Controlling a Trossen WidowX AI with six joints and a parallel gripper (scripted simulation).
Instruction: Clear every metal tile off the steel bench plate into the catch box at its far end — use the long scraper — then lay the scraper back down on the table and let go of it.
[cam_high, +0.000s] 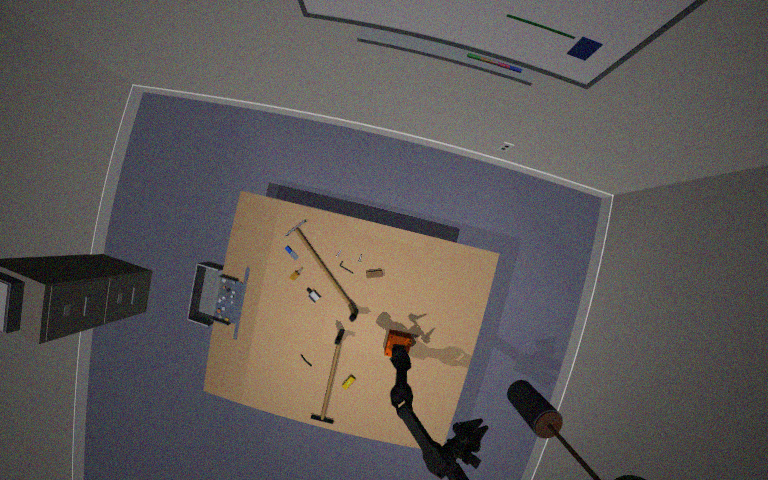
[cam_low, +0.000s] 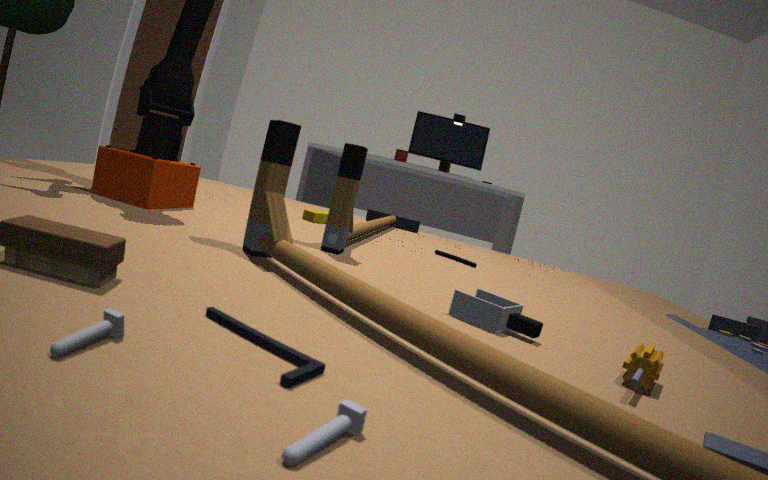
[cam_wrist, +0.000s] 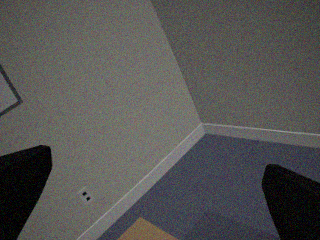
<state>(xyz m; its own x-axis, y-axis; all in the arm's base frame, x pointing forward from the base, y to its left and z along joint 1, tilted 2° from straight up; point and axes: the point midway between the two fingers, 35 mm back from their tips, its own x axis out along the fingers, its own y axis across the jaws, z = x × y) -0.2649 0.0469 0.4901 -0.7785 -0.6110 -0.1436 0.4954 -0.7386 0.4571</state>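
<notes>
The long scraper (cam_high: 325, 267) (cam_low: 453, 339) lies on the table, its wide grey blade toward the table's back-left and its black-tipped grip standing up near the middle. A shorter tool (cam_high: 331, 376) with a black crosswise head lies apart from it. The steel plate (cam_high: 240, 294) (cam_low: 719, 343) is at the table's left edge. Small tiles (cam_high: 225, 296) are scattered at its far part, between dark side walls. The catch box (cam_high: 197, 295) adjoins that end. My gripper (cam_high: 477, 444) (cam_wrist: 159, 160) is open and empty, off the table's near-right corner, far from both tools.
The orange base block (cam_high: 396, 341) (cam_low: 147, 178) stands under my arm. A brown block (cam_high: 374, 272) (cam_low: 62, 249), a hex key (cam_low: 260, 339), two bolts, a gear (cam_low: 643, 366) and a grey bracket (cam_low: 484, 311) lie around the scraper. A yellow block (cam_high: 348, 381) lies beside the shorter tool.
</notes>
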